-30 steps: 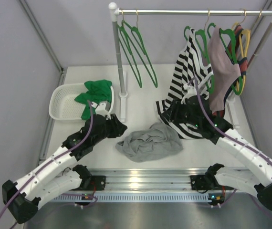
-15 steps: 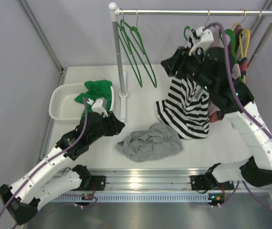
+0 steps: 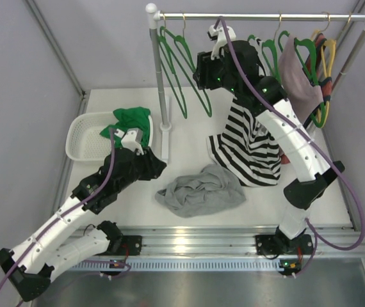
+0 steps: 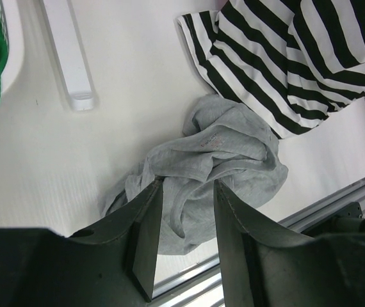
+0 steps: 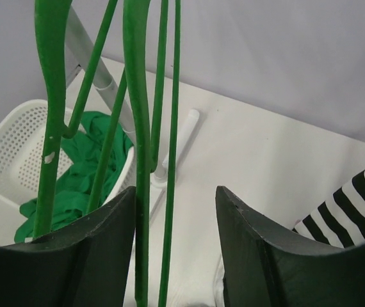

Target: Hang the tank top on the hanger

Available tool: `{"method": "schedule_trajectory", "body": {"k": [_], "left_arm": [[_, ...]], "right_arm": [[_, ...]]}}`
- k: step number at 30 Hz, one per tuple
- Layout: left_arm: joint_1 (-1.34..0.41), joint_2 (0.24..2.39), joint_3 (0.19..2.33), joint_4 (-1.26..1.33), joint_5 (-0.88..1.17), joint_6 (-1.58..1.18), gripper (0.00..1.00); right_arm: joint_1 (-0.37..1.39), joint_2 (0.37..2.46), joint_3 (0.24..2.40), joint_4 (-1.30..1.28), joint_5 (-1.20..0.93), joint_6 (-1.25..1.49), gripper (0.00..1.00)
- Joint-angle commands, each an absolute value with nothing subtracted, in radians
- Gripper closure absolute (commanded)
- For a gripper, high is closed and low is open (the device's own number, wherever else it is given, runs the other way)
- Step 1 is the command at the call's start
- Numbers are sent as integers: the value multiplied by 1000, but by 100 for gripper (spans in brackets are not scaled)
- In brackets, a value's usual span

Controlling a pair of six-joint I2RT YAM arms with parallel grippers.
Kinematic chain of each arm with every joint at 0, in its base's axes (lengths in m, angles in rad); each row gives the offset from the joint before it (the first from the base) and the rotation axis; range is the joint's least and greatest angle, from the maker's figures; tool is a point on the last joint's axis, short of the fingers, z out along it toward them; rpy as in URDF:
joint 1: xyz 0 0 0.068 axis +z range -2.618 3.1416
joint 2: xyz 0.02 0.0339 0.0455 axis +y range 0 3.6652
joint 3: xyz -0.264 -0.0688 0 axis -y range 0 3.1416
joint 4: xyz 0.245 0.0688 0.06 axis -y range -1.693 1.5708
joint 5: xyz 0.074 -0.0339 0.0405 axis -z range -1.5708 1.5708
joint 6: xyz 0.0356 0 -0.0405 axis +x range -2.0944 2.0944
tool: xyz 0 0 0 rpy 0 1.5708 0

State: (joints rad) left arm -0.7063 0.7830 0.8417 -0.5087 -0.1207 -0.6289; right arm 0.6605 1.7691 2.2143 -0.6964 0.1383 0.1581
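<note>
Since a second ago the right hand is raised from the striped top to the rail, upper centre of the top view. Its fingers are parted, with thin bars of the hanger between them, unclamped. The left hand is almost unmoved, fingers part open, empty, above the tank top, which lies crumpled on the tabletop, lower centre. The hanger is judged to be fetched first; dressing is not begun.

Counted: one tank top, one striped top, one green garment, one basket, two bare green hangers upper left. Hangers at upper right are overlapped and uncountable.
</note>
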Motion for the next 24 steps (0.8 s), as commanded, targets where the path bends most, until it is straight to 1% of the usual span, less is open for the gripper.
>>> {"method": "schedule_trajectory", "body": {"k": [1, 9, 14, 16, 24], "left_arm": [[-703, 765, 861, -520, -130, -614, 57], [-703, 764, 854, -523, -127, -611, 57], [-701, 761, 854, -528, -130, -609, 57], [-701, 758, 853, -531, -130, -609, 57], [-701, 744, 854, -545, -140, -611, 57]], "right_arm": [[666, 1756, 2249, -657, 158, 123, 48], [673, 1769, 2218, -640, 161, 118, 50], [683, 1802, 2241, -629, 163, 103, 53], [686, 1809, 2255, -624, 167, 92, 56], [693, 1853, 2306, -617, 166, 74, 59]]}}
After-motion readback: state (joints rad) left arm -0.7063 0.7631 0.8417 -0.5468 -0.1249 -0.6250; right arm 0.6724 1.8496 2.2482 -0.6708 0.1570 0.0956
